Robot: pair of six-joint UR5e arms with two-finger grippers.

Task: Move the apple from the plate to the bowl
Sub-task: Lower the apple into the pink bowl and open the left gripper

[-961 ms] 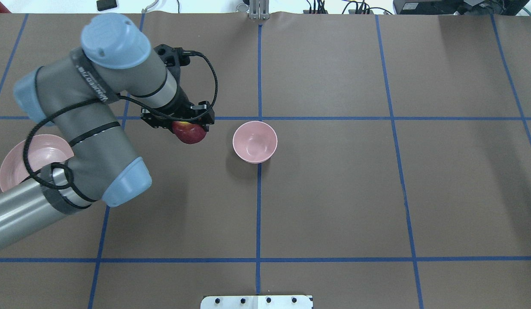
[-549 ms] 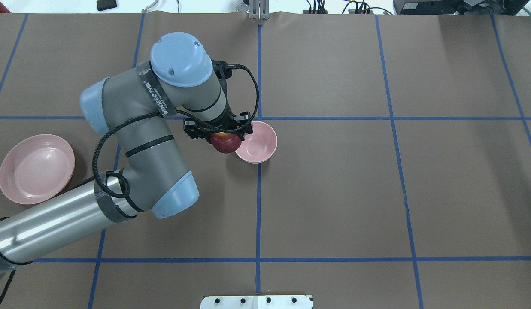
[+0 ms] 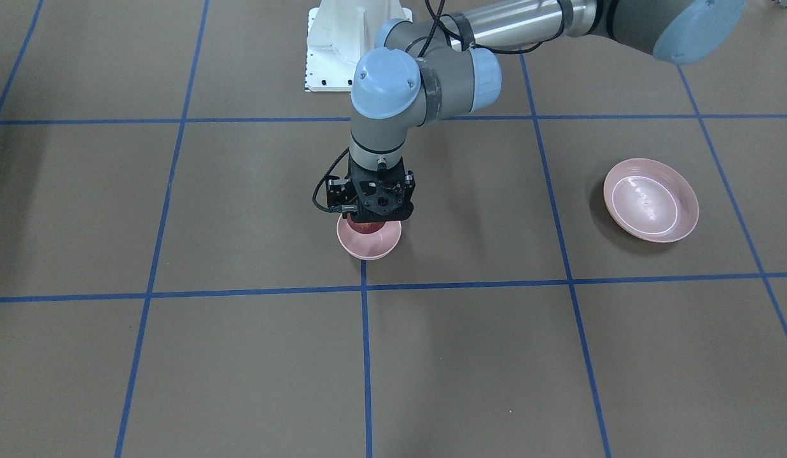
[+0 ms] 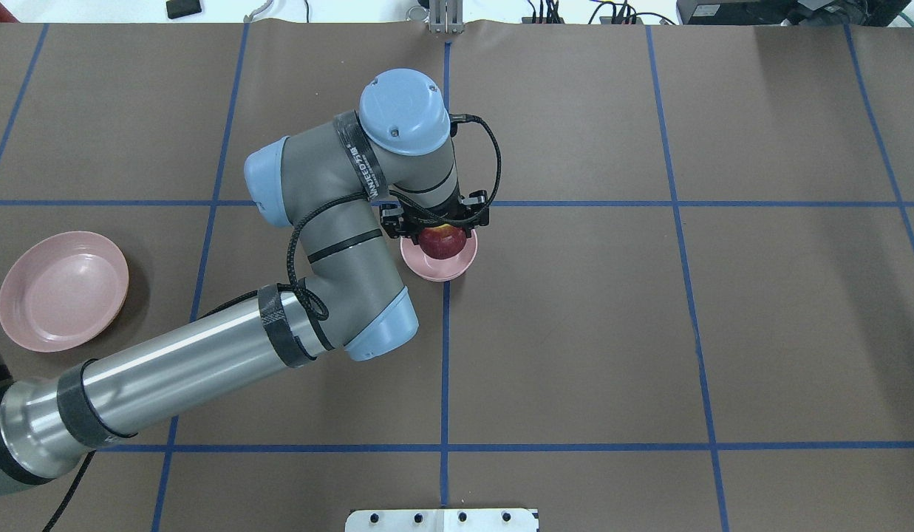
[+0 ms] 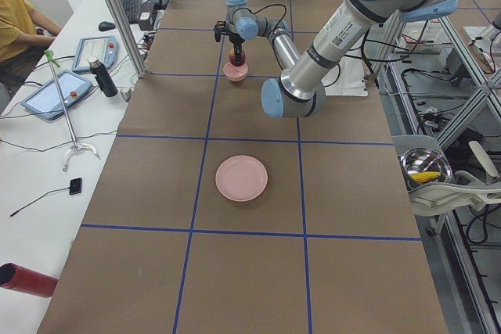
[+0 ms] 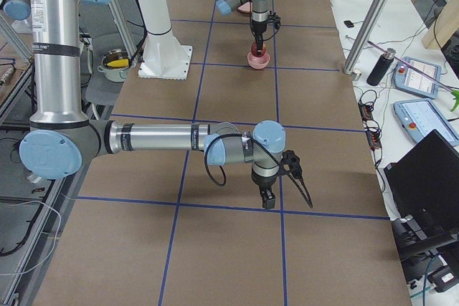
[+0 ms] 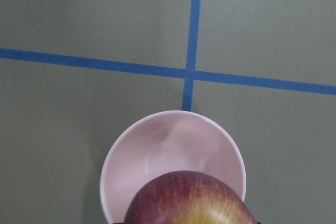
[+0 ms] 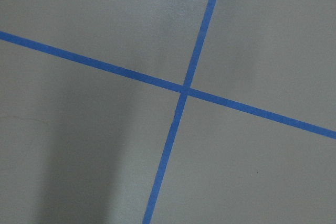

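My left gripper [image 4: 441,235] is shut on the dark red apple [image 4: 443,244] and holds it straight over the small pink bowl [image 4: 436,272], close above its rim. The front-facing view shows the gripper [image 3: 368,221] pointing down, the apple [image 3: 366,228] just over the bowl [image 3: 369,247]. In the left wrist view the apple [image 7: 189,200] covers the near part of the bowl [image 7: 173,145]. The wide pink plate [image 4: 63,290] lies bare at the table's left. My right gripper [image 6: 267,201] hovers low over the table; I cannot tell if it is open or shut.
The table is brown paper [image 4: 649,332] with a grid of blue tape lines [image 4: 445,369]. The right wrist view shows only a tape crossing [image 8: 185,90]. A white base plate [image 4: 442,519] sits at the near edge. An operator and tablets are beside the table [image 5: 78,76].
My left arm has swung right with the apple in its gripper, from between plate and bowl to over the bowl. The plate, earlier half hidden by the arm, now shows fully.
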